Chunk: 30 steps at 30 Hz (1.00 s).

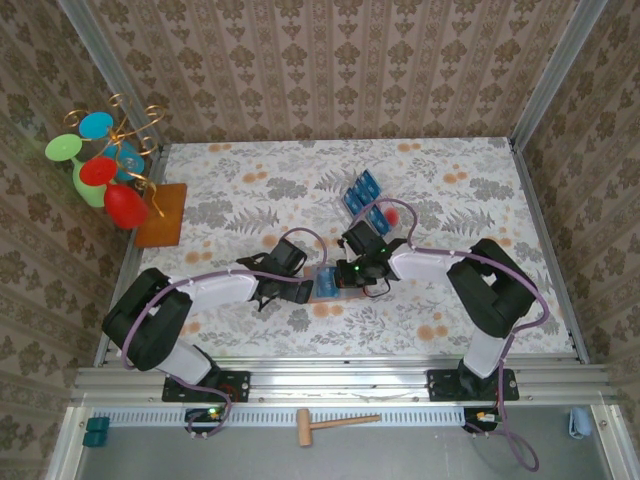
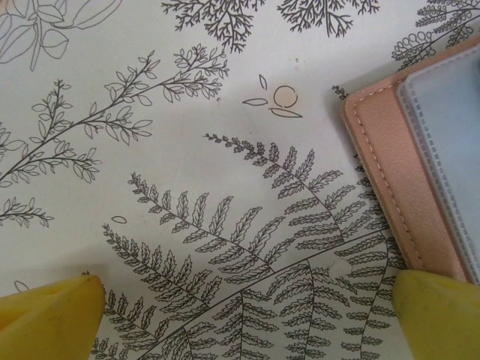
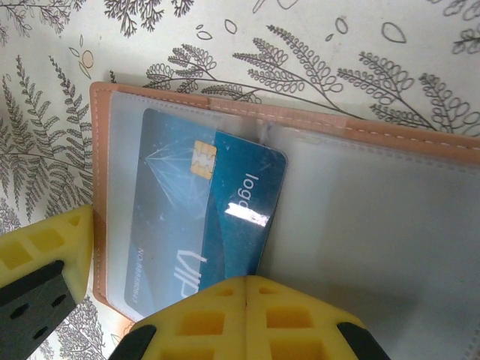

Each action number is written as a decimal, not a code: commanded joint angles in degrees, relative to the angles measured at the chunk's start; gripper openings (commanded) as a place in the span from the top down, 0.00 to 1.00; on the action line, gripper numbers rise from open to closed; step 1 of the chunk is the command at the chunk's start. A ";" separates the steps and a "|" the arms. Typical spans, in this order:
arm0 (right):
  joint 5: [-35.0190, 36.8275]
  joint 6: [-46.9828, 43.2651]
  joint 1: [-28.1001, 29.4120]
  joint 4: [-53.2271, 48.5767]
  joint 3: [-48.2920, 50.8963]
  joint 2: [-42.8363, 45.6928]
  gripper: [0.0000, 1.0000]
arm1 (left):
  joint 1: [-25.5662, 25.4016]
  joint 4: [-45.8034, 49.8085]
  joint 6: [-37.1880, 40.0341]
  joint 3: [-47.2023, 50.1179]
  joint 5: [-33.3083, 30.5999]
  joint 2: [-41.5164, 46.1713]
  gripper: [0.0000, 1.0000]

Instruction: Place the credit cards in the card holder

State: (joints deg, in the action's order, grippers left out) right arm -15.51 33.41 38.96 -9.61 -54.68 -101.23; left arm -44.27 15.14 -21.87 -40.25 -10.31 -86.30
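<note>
The tan card holder [image 3: 390, 225] lies open on the fern-print cloth at the table's middle [image 1: 328, 296]. One blue credit card [image 3: 244, 202] sits half under its left clear sleeve, the "logo" half bare. My right gripper [image 3: 247, 283] is shut, its joined fingertips at the card's near edge, the card lying flat and not between them. My left gripper [image 2: 240, 322] is open just left of the holder [image 2: 405, 172], nothing between its fingers [image 2: 439, 315]; one of them shows at the holder's left edge [image 3: 45, 255]. More blue credit cards [image 1: 362, 190] lie behind.
A clear tray with a red dot [image 1: 394, 214] sits beside the spare cards. A rack of coloured glasses [image 1: 105, 170] and an orange-brown mat [image 1: 162, 215] stand at the far left. A wooden mallet [image 1: 335, 424] lies below the table's near rail.
</note>
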 commanded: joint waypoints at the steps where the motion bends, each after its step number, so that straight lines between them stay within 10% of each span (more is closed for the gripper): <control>1: -1.00 1.13 0.94 -0.41 -1.83 -1.76 0.96 | -0.34 -0.77 -0.37 -0.44 -0.04 -1.23 0.00; 30: 0.06 -0.61 -1.34 -3.49 -5.84 -2.75 0.97 | 4.07 -0.14 0.80 -1.46 0.90 -0.32 0.00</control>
State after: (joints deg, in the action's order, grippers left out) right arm -15.40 33.19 37.74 -11.68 -58.81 -102.65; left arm -40.71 14.94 -21.82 -40.38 -10.22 -85.41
